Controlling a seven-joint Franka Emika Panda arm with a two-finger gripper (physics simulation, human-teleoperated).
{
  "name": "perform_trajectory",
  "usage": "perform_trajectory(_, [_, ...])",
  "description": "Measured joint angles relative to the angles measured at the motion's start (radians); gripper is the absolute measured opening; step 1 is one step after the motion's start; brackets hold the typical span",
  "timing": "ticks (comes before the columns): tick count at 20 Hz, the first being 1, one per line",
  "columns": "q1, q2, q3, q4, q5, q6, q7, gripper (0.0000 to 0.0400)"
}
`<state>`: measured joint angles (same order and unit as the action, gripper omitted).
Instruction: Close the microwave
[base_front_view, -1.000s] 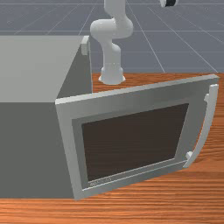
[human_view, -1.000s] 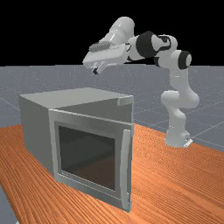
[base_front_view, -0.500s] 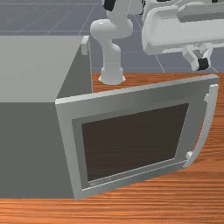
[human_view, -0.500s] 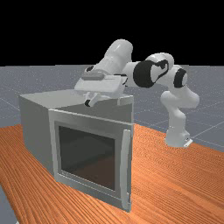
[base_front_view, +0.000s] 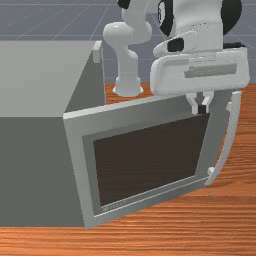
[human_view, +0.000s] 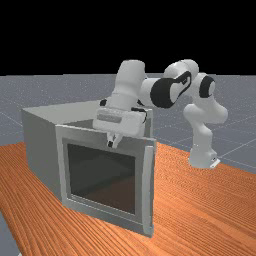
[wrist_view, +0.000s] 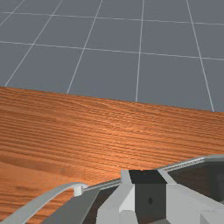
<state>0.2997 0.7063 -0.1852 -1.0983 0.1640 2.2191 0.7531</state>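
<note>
Now, the pincer (base_front_view: 201, 109) is narrow, its fingertips together with nothing between them, at the outer face of the door (base_front_view: 212, 140), near its top edge; they look to be touching it. Since a moment ago the pincer has come down here and the door has swung slightly inward, so the closing push seems to have begun, though a wide gap remains. Beside the pincer, nearer the free edge, is the handle (base_front_view: 231, 132), ungripped. Just below it lies the dark window (base_front_view: 150, 165). Lower still, along the bottom frame toward the hinge, is small lettering (base_front_view: 114, 206), too faint to read; I make out no brand. Farthest off, past the hinge from the pincer, the microwave's grey body (base_front_view: 35, 170) sits on the bench (base_front_view: 240, 230).
</note>
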Motion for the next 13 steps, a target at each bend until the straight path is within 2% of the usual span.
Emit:
perform_trajectory(4, [-0.002,-0.205,-0.012,-0.271,-0.031,-0.151,-0.058,0.0])
perform_trajectory(6, [-0.006,-0.317,-0.029,-0.422,-0.052,-0.194,-0.078,0.0])
perform_trajectory(8, [-0.015,-0.433,-0.047,-0.578,-0.07,-0.206,-0.102,0.0016])
perform_trajectory(9, [-0.02,-0.489,-0.055,-0.65,-0.075,-0.209,-0.116,0.0])
perform_trajectory(11, [-0.015,-0.622,-0.069,-0.813,-0.083,-0.209,-0.15,0.0])
perform_trajectory(13, [-0.017,-0.76,-0.112,-0.971,-0.094,-0.194,-0.2,0.0])
